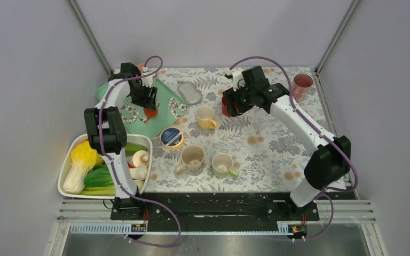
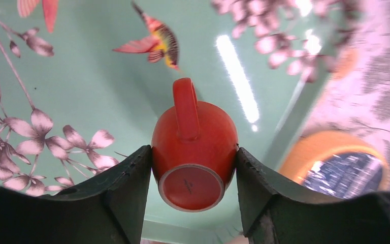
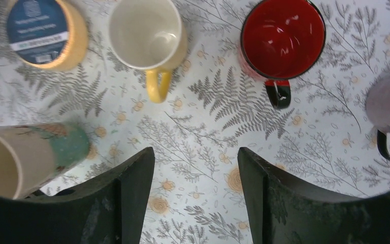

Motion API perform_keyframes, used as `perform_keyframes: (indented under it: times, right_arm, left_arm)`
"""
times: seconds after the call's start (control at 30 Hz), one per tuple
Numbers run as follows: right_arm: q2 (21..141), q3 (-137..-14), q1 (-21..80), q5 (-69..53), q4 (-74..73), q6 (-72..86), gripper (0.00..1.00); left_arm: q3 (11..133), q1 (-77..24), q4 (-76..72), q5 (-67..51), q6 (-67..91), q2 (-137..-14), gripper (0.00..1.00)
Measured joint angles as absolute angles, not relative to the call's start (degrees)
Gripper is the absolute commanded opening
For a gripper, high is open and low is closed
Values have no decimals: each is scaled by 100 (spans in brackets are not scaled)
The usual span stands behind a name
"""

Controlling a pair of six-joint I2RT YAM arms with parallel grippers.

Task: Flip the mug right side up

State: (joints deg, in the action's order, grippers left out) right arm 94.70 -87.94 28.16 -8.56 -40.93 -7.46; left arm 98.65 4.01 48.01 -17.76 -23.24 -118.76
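- Tub, one, white, rectangular with rounded corners, near left. It holds one pale ribbed cabbage, long green vegetables and smooth white mushrooms.
- Mugs, six in all, glossy and cylindrical, one handle each.
- Two stand near the centre, mouths up: a cream mug and, to its right, a cream mug with a green handle.
- Tin, one, round and flat, tan rim with a dark blue label on top, just beyond the cream mug.
- Yellow mug, one, white inside, mouth up, mid-table.
- Tray, one, teal, printed with pink blossoms and a bird, far left.
- Orange mug, one, over the tray, flat base up, handle pointing away from the wrist.
- Left gripper, its two dark fingers pressed against either side of the orange mug.
- Right gripper, fingers parted, nothing between them, above the fern-print tablecloth.
- Red mug, one, black handle, mouth up, far centre.
- Grey oval dish, one, far centre.
- Mauve mug, one, far right corner.
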Motion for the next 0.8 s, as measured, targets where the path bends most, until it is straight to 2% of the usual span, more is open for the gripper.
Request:
perform_keyframes:
  times: [0.17,0.23,0.3,0.53,0.8]
  right_arm:
    - [9070,-8586,2816,-1555,-3671,-499,70]
    - [8873,-8315,2816,-1876,-3319,-231,80]
    - [8659,-7953,2823,-2187,-2862,110,84]
    - [8407,-6831,3092,-3472,-99,2084,84]
    - [8849,-6556,3216,-3701,3186,4617,81]
  left_arm:
    - [10245,384,5162,-2663,-2307,-11430,0]
    - [10370,355,5245,-3009,-2237,-11242,0]
    - [10425,298,5328,-3321,-2137,-11017,0]
    - [10586,-261,5540,-4272,-1656,-10274,0]
    - [10960,-998,5607,-4772,-1345,-9485,0]
